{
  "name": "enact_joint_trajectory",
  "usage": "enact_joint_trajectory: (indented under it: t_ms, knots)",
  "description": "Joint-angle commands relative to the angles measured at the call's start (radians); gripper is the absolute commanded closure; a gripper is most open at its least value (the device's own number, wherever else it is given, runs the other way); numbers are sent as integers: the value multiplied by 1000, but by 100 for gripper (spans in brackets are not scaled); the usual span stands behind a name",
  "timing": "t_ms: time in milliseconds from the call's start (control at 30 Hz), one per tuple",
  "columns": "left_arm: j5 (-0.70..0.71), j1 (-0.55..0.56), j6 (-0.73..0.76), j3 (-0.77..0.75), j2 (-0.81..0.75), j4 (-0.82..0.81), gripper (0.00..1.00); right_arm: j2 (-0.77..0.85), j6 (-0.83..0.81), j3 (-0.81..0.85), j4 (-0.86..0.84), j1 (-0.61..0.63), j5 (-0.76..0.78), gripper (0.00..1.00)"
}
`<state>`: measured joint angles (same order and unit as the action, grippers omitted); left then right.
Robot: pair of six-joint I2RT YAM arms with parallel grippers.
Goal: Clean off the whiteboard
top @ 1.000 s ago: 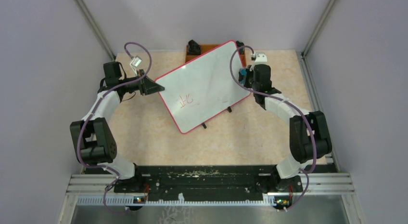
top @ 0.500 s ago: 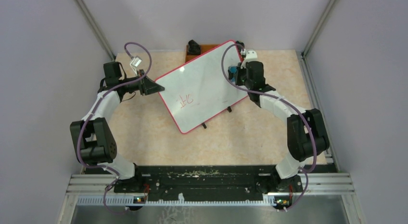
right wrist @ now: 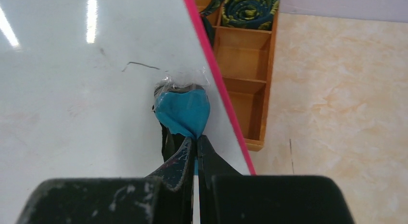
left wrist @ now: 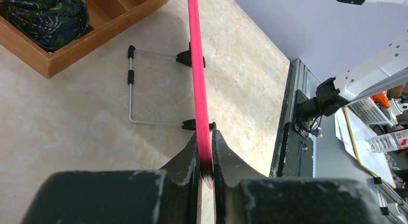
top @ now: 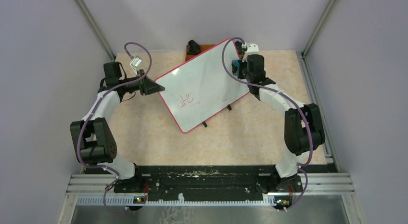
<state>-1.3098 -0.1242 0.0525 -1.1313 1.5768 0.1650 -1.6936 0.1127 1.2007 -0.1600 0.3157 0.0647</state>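
Observation:
The whiteboard [top: 204, 82] with a thin red rim lies tilted across the table, with red handwritten characters [top: 186, 99] near its lower left. My left gripper [top: 160, 87] is shut on the board's left rim, seen edge-on as a pink strip [left wrist: 199, 89] between the fingers [left wrist: 187, 161]. My right gripper [top: 236, 67] is shut on a blue wiping cloth [right wrist: 184, 111] and holds it against the board's white surface [right wrist: 72, 89] near the far right rim. The characters are out of both wrist views.
A brown wooden tray [top: 210, 47] stands behind the board's far corner, holding dark patterned cloth [right wrist: 250, 7]; it also shows in the left wrist view [left wrist: 103, 29]. The board's wire stand with black feet [left wrist: 132, 84] rests on the beige table. Grey walls enclose the table.
My right gripper has moved with the blue cloth along the board's right side toward the far corner. The left arm and the board have not moved. The red characters are unchanged.

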Motion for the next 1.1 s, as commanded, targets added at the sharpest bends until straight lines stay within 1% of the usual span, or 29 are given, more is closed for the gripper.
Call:
enact_joint_trajectory:
  t_ms: [0, 133, 233, 367, 600, 767, 900, 1067]
  knots:
    - [8, 4, 77, -27, 12, -16, 100, 0, -24, 35, -47, -35, 77, 100]
    - [9, 4, 79, -28, 12, -14, 100, -2, -17, 33, -55, -35, 55, 100]
    - [9, 4, 78, -28, 12, -15, 100, -1, 12, 21, -69, -31, -14, 100]
    - [6, 4, 74, -33, 12, -14, 100, 14, 29, -13, -95, 16, -48, 100]
    - [3, 4, 73, -34, 8, -12, 100, 28, 47, -53, -100, 143, -53, 100]
    - [3, 3, 72, -35, -1, -10, 100, 49, 45, -87, -96, 242, -23, 100]
    - [2, 4, 73, -36, 1, -11, 100, 88, 28, -115, -102, 354, 42, 100]
    - [1, 4, 74, -33, 6, -10, 100, 56, 26, -100, -101, 505, 102, 100]
